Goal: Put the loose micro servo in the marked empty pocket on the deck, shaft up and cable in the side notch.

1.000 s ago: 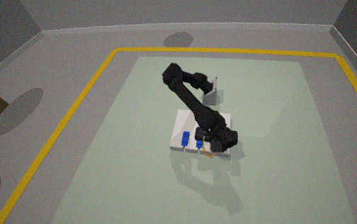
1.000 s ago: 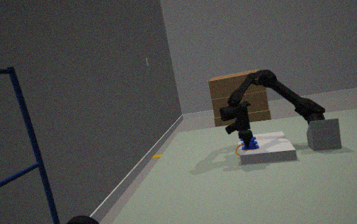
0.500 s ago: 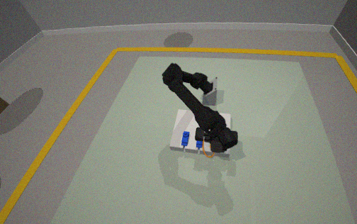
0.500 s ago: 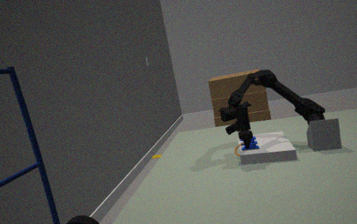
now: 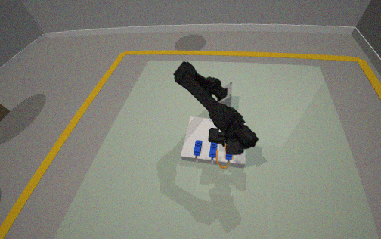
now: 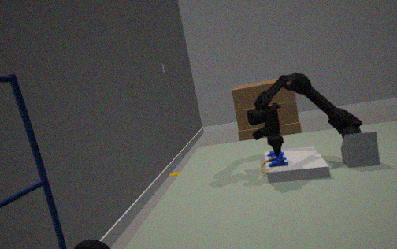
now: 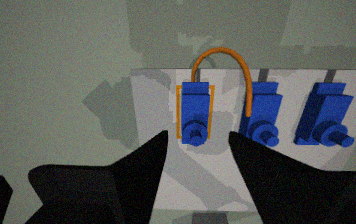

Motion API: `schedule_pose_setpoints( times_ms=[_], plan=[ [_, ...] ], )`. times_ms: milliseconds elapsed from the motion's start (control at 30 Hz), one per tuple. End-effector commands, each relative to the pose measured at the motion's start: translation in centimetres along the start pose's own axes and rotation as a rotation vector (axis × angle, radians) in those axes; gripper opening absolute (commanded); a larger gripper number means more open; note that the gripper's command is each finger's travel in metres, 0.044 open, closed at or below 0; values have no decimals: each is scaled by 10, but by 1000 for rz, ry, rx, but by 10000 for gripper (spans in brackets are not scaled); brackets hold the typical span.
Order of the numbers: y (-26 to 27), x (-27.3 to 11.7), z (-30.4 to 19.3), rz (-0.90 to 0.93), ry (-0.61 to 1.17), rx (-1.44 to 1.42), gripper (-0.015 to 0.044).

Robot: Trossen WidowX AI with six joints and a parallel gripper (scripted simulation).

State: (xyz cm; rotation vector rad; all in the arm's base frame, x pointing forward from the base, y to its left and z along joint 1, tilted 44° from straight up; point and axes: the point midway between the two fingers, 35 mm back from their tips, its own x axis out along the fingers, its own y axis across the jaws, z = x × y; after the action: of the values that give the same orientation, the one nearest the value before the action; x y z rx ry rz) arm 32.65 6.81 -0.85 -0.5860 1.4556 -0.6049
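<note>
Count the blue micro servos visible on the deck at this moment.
3, in a row along the deck's edge: one in the orange-marked pocket before the open gripper, one beside it, one at the far end. None looks hidden.

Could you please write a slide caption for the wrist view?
Open black gripper above blue micro servo seated in the orange-outlined pocket.

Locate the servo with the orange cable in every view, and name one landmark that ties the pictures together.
Top: the servo sits at the white deck's near right edge, partly under the open tool.
Exterior: the servo is nearest in the blue row, below the tool.
Wrist: the servo is left of centre, inside the orange pocket outline.
Shared landmark: the orange cable loop.
</note>
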Motion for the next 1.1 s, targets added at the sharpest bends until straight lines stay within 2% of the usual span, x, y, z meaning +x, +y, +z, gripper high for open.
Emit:
schedule_pose_setpoints(
  times_ms=[0, 100, 433, 667, 1067],
  plan=[
    [5, -30, -41, 11, 1, -9, 371],
    [2, -52, -84, 6, 9, -7, 440],
    [1, -58, -94, 3, 10, -7, 440],
    [0, -104, -92, 5, 0, -12, 440],
    [-1, -106, -92, 5, 0, -12, 440]
  ],
)
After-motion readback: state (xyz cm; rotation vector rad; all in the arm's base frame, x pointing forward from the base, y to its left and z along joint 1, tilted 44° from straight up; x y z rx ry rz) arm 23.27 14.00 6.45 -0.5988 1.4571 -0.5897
